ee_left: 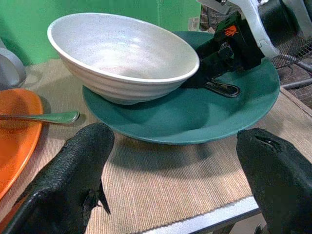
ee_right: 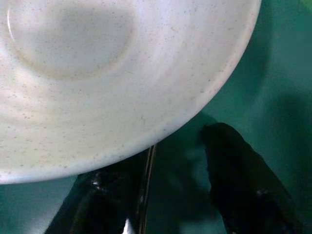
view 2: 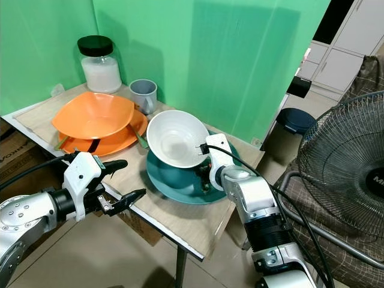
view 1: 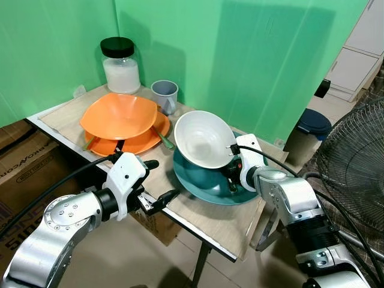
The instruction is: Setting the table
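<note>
While the white bowl (view 1: 204, 138) is sitting tilted on the teal plate (view 1: 198, 180), you're seeing its lowered rim leaning toward the right gripper (view 1: 233, 177). The plate is lying on the woven mat (view 1: 210, 216) near the table's front right corner. The right gripper is resting down on the plate just beside the bowl's right edge. In the right wrist view its two black fingers (ee_right: 243, 185) are standing apart under the bowl's rim, with the plate surface between them, so the jaws are sitting open and gripping nothing. You can't tell whether a finger is touching the bowl.

The left gripper (view 1: 157, 183) is hovering at the table's front edge, left of the plate and apart from it. Its fingers (ee_left: 73, 170) are spreading wide in the left wrist view, pointing across the mat at the plate and bowl, holding nothing.

Further left, the orange bowl (view 1: 120, 115) is sitting on the orange plate (view 1: 129, 144). A green spoon (view 1: 164, 139) is lying against that plate's right rim, between the two plates. Behind those, the grey cup (view 1: 165, 96) and the jar (view 1: 120, 66) with the black lid are standing by the green backdrop (view 1: 240, 48). A cardboard box (view 1: 24, 159) is sitting under the table's left side, and a fan (view 1: 354, 150) is standing off to the right.
</note>
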You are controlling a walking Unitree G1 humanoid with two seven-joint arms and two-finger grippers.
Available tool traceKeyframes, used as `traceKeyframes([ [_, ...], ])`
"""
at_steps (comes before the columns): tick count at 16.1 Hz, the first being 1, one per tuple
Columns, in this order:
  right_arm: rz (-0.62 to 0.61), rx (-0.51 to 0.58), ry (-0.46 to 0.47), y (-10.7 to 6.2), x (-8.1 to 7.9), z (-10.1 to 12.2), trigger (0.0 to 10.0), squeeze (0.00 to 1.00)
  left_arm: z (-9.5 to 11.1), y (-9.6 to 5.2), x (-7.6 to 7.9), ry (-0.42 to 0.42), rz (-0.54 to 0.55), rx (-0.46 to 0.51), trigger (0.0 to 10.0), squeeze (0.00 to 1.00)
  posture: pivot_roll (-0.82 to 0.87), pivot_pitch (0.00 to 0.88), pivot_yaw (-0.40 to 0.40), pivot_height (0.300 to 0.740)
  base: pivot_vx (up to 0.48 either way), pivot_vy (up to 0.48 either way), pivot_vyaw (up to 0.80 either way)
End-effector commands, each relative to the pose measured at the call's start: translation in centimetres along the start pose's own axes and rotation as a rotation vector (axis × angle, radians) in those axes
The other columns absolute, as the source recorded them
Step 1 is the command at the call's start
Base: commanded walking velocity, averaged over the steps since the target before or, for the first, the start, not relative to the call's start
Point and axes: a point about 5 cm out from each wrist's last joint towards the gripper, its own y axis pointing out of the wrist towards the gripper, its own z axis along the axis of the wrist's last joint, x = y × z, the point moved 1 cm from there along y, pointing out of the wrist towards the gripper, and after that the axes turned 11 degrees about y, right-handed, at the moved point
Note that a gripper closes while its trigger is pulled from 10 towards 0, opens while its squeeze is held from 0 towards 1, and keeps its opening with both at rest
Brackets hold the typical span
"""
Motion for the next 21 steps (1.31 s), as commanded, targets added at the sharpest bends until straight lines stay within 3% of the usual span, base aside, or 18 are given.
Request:
traceKeyframes([
  [1, -0.053, -0.092, 0.020, 0.1, 1.4, -1.9, 0.0, 0.00, 0.3, 0.2, 0.3, 0.012, -0.026, 0.007, 10.0, 0.00, 0.03, 0.019, -0.072, 0.740, 0.000, 0.000, 0.00],
  [7, -0.051, -0.087, 0.021, -0.1, 1.9, -1.6, 0.0, 0.00, 0.8, 0.3, 0.1, 0.030, -0.044, 0.025, 10.0, 0.00, 0.03, 0.000, -0.075, 0.740, 0.000, 0.000, 0.00],
  [14, -0.050, -0.070, 0.056, -0.8, 2.3, -2.0, 0.0, 0.00, 2.1, 1.6, 0.7, 0.025, -0.240, 0.042, 10.0, 0.00, 0.01, 0.000, 0.005, 0.740, 0.000, 0.000, 0.00],
  [21, -0.046, -0.048, 0.072, -1.1, 2.0, -1.9, 0.0, 0.00, 2.1, 1.8, 0.6, 0.036, -0.285, 0.024, 10.0, 0.00, 0.01, 0.000, 0.019, 0.740, 0.000, 0.000, 0.00],
])
